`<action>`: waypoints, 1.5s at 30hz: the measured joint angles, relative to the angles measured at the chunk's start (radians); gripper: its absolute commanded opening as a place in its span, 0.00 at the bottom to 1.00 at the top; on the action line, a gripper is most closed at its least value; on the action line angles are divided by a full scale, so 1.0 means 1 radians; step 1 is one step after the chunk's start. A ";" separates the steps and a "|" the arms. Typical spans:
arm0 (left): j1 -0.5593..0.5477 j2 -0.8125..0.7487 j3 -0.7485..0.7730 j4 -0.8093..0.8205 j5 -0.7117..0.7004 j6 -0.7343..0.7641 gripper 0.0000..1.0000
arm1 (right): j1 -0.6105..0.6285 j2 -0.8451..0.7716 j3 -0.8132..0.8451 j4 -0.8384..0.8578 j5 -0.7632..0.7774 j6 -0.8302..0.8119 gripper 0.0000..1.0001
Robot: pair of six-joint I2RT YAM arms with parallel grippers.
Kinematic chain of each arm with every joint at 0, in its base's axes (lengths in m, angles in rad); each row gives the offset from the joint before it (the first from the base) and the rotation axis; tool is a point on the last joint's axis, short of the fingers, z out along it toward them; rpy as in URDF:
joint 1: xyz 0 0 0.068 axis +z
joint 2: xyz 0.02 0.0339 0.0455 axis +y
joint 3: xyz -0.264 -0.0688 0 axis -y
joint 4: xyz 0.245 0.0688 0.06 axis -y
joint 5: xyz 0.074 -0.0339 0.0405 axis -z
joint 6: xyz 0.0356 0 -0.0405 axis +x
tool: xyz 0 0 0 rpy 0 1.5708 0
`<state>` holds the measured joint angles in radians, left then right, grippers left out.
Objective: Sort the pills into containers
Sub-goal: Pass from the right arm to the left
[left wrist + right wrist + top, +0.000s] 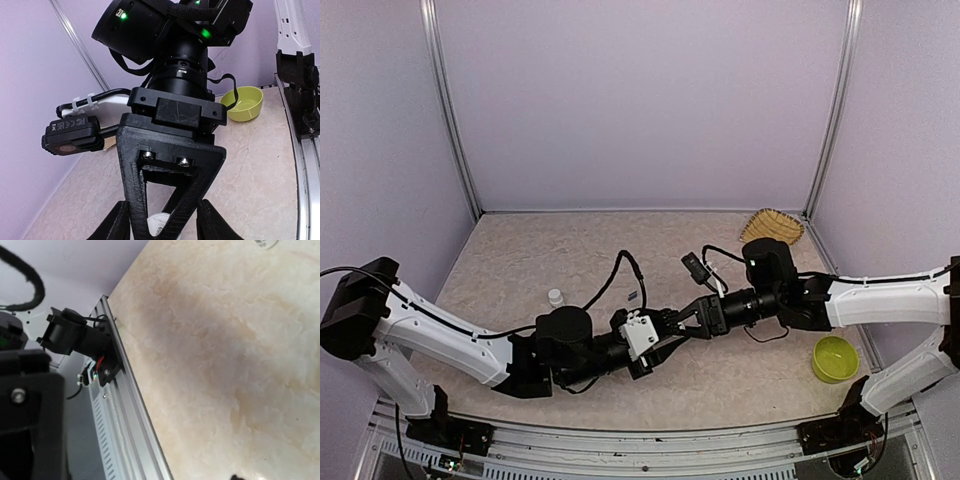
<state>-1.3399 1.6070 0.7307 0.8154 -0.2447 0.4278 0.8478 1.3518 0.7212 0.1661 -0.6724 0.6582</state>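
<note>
We find neither pills nor the divided box in any view, so we cannot place them. We judge pills light, hard and slippery, prone to roll: pinch one across its middle. The stiff, light box is best taken by an outer wall.

Well left of the bowl (834, 358), above the counter (520, 255), the left pincer (670, 330) and right pincer (698, 316) meet tip to tip with a white piece (160, 221) between them. Whether either grips it we cannot tell. A bottle (555, 297) stands farther left. A black module (70, 136) bears small marks we cannot read.
</note>
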 measured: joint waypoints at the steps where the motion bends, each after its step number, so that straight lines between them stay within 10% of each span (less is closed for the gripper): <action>1: -0.001 0.002 0.003 -0.003 -0.002 0.002 0.53 | 0.000 -0.002 0.000 -0.005 0.005 -0.003 0.39; 6: -0.003 0.008 0.016 -0.040 -0.026 0.005 0.65 | 0.000 -0.021 0.002 -0.013 0.018 -0.013 0.39; 45: 0.037 0.032 0.032 -0.062 0.002 -0.050 0.34 | -0.002 -0.046 0.007 0.014 -0.045 -0.017 0.40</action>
<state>-1.3033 1.6390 0.7624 0.7532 -0.2428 0.3782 0.8455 1.3060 0.7284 0.1806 -0.7177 0.6411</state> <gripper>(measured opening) 0.293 0.520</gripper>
